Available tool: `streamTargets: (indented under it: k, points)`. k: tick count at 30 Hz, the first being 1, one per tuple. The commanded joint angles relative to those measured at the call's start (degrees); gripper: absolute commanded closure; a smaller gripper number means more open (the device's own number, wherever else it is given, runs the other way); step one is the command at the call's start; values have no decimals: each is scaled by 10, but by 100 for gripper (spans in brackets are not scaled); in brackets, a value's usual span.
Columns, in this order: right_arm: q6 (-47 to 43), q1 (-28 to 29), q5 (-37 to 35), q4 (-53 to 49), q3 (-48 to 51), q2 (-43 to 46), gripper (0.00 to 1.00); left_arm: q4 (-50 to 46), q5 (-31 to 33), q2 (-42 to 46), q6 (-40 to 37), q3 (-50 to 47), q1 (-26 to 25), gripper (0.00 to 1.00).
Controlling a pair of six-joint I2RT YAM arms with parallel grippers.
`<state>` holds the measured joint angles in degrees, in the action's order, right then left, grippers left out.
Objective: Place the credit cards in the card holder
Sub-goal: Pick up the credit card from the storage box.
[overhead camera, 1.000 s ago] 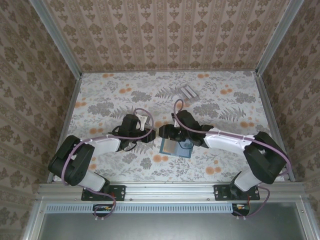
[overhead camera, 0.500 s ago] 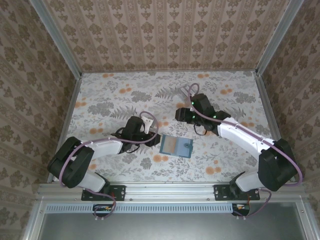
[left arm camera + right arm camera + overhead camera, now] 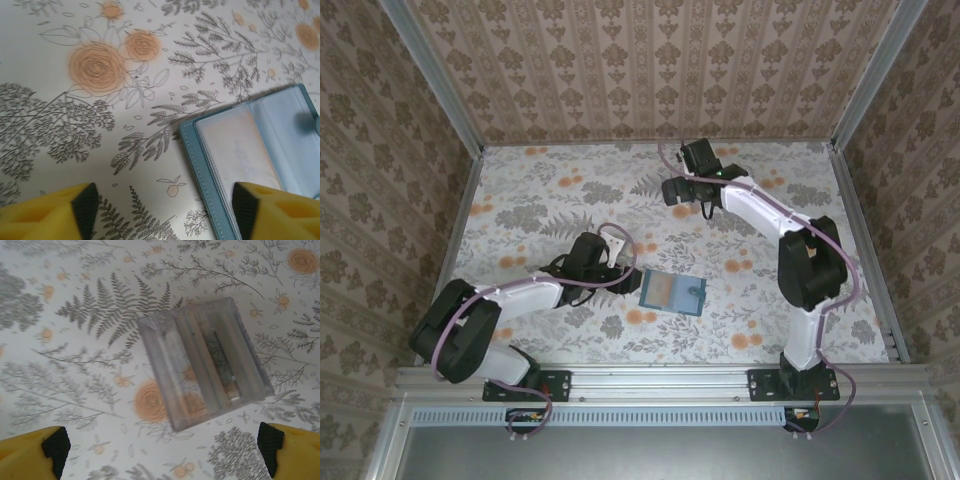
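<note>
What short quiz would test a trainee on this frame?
1. True or false: the holder lies open.
2. Fill in: the left pincer, beside the holder, is ____.
3. Which arm reaches over the clear stand? A left, B right.
Key: 1 true; 2 open; 3 B, with the right pincer open above it.

A lab test booth: aluminium frame point(image 3: 650, 380), wallpapered walls point(image 3: 650, 70), floral tabletop point(image 3: 520, 200).
</note>
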<state>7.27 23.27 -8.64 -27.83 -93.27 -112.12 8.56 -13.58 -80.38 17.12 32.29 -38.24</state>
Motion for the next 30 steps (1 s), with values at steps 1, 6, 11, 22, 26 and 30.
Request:
streamTargets:
  k: [1,6,11,22,26,30]
  points:
    - [-44,-18,-8,-73,-51,-34,1,-27,36,15,-13,15,0,19]
    - [-56,-31,-9,-94,-100,-86,1,-41,38,13,-12,22,0,13]
    - [-72,-32,-38,-120,-145,-133,3,-54,45,2,-12,29,0,12]
    - [-86,-32,-147,-128,-183,-165,6,-38,45,-10,-6,26,-1,10]
    - [-107,-33,-164,-127,-192,-177,6,-48,38,-14,-3,34,0,9]
    - [-119,-34,-166,-134,-206,-196,6,-40,47,-11,-3,27,0,3]
